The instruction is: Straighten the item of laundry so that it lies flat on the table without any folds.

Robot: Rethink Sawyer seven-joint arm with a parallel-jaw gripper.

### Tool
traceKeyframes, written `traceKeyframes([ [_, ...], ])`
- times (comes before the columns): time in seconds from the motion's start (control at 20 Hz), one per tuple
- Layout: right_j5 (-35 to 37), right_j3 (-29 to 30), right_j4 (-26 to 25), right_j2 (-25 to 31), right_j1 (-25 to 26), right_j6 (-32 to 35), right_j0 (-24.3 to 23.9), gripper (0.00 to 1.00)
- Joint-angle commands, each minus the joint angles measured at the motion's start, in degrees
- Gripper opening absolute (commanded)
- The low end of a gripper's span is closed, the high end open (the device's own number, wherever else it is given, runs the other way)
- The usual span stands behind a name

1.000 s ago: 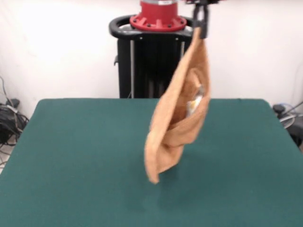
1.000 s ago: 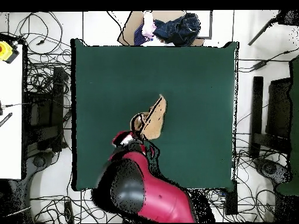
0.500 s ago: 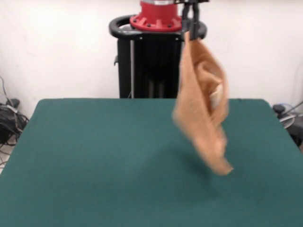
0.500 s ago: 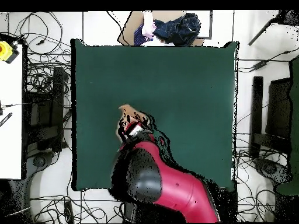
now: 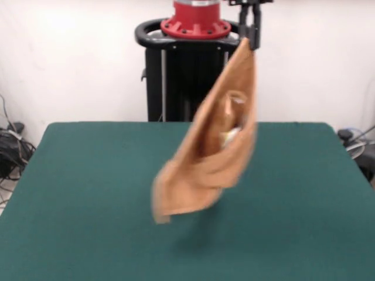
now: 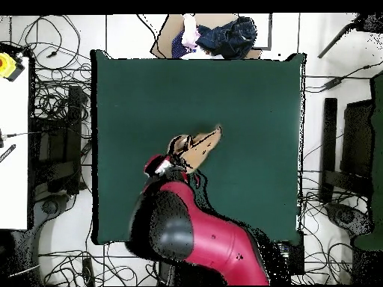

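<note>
The light orange towel (image 5: 214, 149) hangs in the air from one corner, clear of the dark green table (image 5: 88, 193). It is folded on itself, and its lower end swings out to the picture's left. My gripper (image 5: 252, 36) is at the top of the front view, shut on the towel's upper corner. In the overhead view the towel (image 6: 200, 147) shows as a narrow orange strip beyond the red arm (image 6: 187, 232), above the table (image 6: 247, 90). The arm hides the gripper there.
A cardboard box with dark blue clothes (image 6: 217, 34) sits past the table's top edge in the overhead view. Cables (image 6: 52, 97) lie on the floor around the table. The black pedestal (image 5: 184, 70) stands behind the table.
The towel's lower end has swung from the front view's right side over to the left. The gripper has shifted slightly right, back near where it was a second ago.
</note>
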Motion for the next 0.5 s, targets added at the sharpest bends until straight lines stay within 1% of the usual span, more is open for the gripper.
traceKeyframes([
  [0.05, 1.74, 0.70, -2.98, -3.80, 1.96, 9.97, 4.23, 0.00],
  [0.25, 1.42, 0.52, -2.31, -4.45, 2.32, 10.21, 5.32, 0.00],
  [0.5, -0.15, 1.96, -1.29, -3.18, 2.26, 9.35, 4.28, 0.00],
])
